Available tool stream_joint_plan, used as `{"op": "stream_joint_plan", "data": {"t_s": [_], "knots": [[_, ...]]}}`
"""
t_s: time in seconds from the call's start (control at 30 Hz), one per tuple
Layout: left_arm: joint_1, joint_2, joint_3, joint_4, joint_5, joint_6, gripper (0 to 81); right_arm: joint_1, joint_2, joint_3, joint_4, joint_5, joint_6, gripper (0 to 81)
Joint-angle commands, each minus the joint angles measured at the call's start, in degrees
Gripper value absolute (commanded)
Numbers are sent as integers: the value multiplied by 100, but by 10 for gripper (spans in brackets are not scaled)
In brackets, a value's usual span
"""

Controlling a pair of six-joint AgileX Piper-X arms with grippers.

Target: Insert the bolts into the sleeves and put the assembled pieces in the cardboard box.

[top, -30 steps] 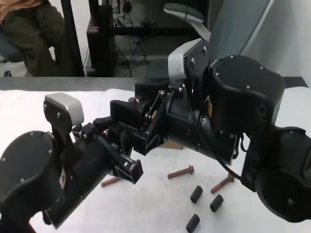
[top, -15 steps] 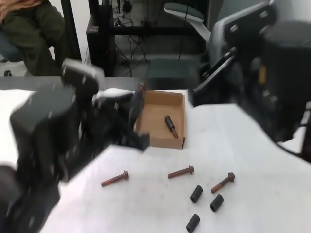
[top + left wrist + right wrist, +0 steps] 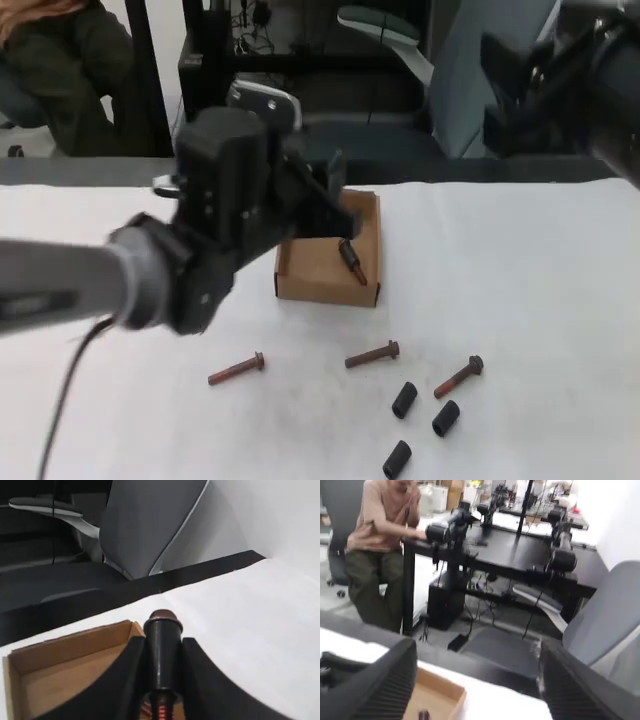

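Where the left arm [image 3: 230, 200] hangs over the cardboard box [image 3: 325, 285], the left tool [image 3: 162, 642] is seen closed on a held piece [image 3: 162, 657]. Its black sleeve [image 3: 161, 670] is clamped between the two fingers, with the bolt head [image 3: 162, 615] standing out at the far end and copper thread shown at the near end. A corner of the box is seen close behind it.

A second assembled piece [image 3: 350, 260] lies inside the box, near its right wall. On the white desk [image 3: 540, 300], in front of the box, three loose bolts are laid well apart: a left bolt [image 3: 237, 369], a middle bolt [image 3: 372, 354] and a right bolt [image 3: 459, 377]. Three loose sleeves are grouped near the right bolt: a far sleeve [image 3: 404, 399], a right sleeve [image 3: 446, 417] and a near sleeve [image 3: 397, 459].

The right arm [image 3: 580, 90] is held high at the far right, well apart from the box. The right tool [image 3: 477, 655] is spread wide, and nothing is held between its fingers.
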Motion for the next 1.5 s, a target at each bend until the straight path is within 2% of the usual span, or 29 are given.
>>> {"op": "stream_joint_plan", "data": {"t_s": [0.0, 0.13, 0.17, 0.2, 0.23, 0.3, 0.33, 0.4, 0.6, 0.8, 0.9, 1.1, 1.17, 1.27, 1.33, 1.4, 1.47], "knots": [[0, 544, -463, -66, 56, -230, 17, -21, -117, -58, 418, -53, 40, 648], [0, 949, -631, 97, 56, -212, 4, -21, -222, -58, 495, -212, 57, 648], [0, 1007, -660, 241, 86, -115, 45, -21, -245, -58, 495, -277, 98, 648], [0, 1063, -678, 354, 103, 27, 116, -21, -256, -58, 495, -364, 194, 648], [0, 1120, -708, 494, 102, 180, 242, -21, -266, -58, 495, -480, 311, 648], [18, 1229, -795, 695, -10, 137, 582, -21, -263, -58, 495, -720, 548, 648], [17, 1275, -837, 731, -102, 45, 700, -21, -263, -58, 495, -828, 683, 648], [34, 1367, -927, 784, -298, -67, 700, -21, -263, -58, 545, -1052, 824, 648], [57, 1382, -1085, 832, -155, -67, 700, -21, -263, -58, 1107, -1236, 918, 648], [57, 725, -1107, 1213, -115, -54, 700, -21, -263, -58, 2383, -1277, 1890, 645], [99, 158, -1107, 1728, -170, 66, 700, -21, -234, -58, 2909, -1252, 2697, 636], [174, -957, -1107, 3296, -305, 655, 700, 130, 108, 27, 3028, -1309, 3425, 636], [177, -1315, -1081, 3652, -287, 762, 700, 286, 366, 93, 3031, -1298, 3631, 603], [215, -1849, -949, 4020, -288, 1027, 700, 604, 839, 222, 3020, -1298, 3915, 483], [252, -2209, -781, 4139, -301, 1054, 700, 746, 1185, 302, 2924, -1227, 4443, 441], [301, -2616, -528, 4179, -311, 1054, 700, 820, 1485, 431, 2618, -1227, 4980, 466], [348, -3005, -289, 4178, -314, 999, 700, 826, 1777, 555, 2277, -1227, 5367, 531]]}}
